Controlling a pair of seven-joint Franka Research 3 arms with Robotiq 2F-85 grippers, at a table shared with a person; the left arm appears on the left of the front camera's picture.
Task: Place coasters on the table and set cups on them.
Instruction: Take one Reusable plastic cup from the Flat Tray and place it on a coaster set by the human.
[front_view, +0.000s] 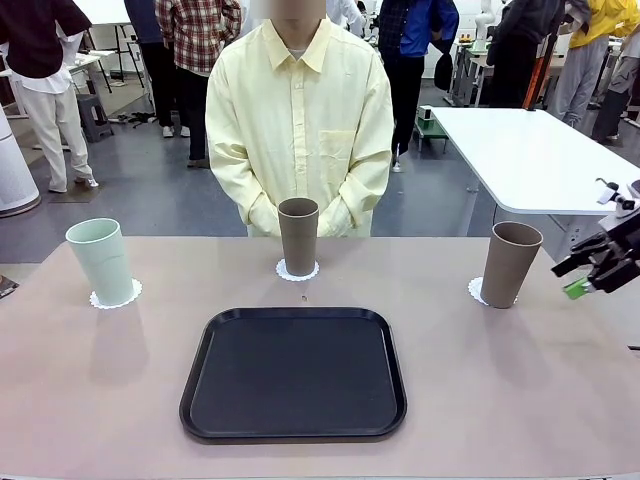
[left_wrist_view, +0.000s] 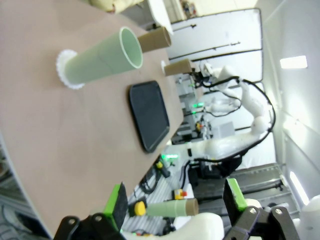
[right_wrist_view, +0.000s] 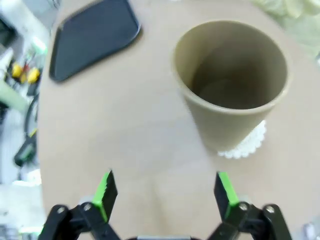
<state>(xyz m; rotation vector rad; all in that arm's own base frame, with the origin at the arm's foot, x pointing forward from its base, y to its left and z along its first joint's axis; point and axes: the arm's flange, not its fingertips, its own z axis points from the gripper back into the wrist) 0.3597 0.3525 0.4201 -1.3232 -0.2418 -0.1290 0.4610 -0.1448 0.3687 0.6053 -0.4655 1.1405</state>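
Three cups stand upright on the pinkish table (front_view: 500, 380), each on a white scalloped coaster. The mint cup (front_view: 100, 260) is at the left on its coaster (front_view: 128, 295), a brown cup (front_view: 298, 236) is in the middle in front of the person, and another brown cup (front_view: 511, 263) is at the right on a coaster (front_view: 476, 291). My right gripper (front_view: 583, 278) hangs open and empty just right of that cup; its wrist view looks down on the cup (right_wrist_view: 232, 80) and its coaster (right_wrist_view: 247, 145) beyond the open gripper (right_wrist_view: 162, 192). My left gripper (left_wrist_view: 175, 200) is open and empty, well back from the mint cup (left_wrist_view: 102, 60).
A black rounded tray (front_view: 295, 372) lies empty at the table's near middle. A person in a pale yellow shirt (front_view: 298, 120) stands at the far edge with hands clasped behind the middle cup. A white table (front_view: 530, 150) stands at the back right.
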